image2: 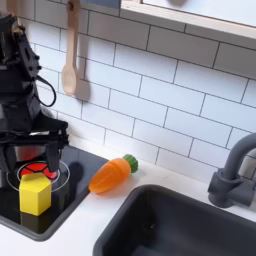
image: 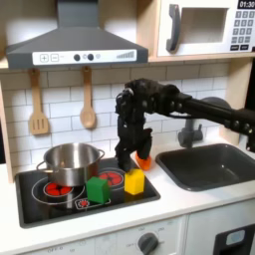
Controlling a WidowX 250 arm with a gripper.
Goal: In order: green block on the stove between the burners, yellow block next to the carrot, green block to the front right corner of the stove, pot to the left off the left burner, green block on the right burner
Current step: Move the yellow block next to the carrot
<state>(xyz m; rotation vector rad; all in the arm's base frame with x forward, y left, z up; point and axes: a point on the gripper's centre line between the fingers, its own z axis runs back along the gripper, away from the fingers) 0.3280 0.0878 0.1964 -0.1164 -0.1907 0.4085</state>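
The green block point(image: 97, 189) sits on the black stove point(image: 60, 207), just in front of the steel pot point(image: 70, 162), which stands on the left burner point(image: 52, 187). The yellow block point(image: 134, 181) point(image2: 35, 194) rests at the stove's right side just in front of the right burner point(image2: 47, 172). The orange carrot point(image2: 113, 172) point(image: 145, 159) lies on the white counter just off the stove point(image2: 75, 180). My gripper point(image: 127, 159) point(image2: 30, 163) hangs open just above and behind the yellow block, with its fingers spread and nothing between them.
A dark sink point(image: 209, 164) point(image2: 180, 225) with a grey faucet point(image: 189, 129) point(image2: 232, 170) takes up the counter right of the carrot. A wooden spatula point(image: 38, 105) and spoon point(image: 88, 98) point(image2: 70, 60) hang on the tiled wall behind the stove.
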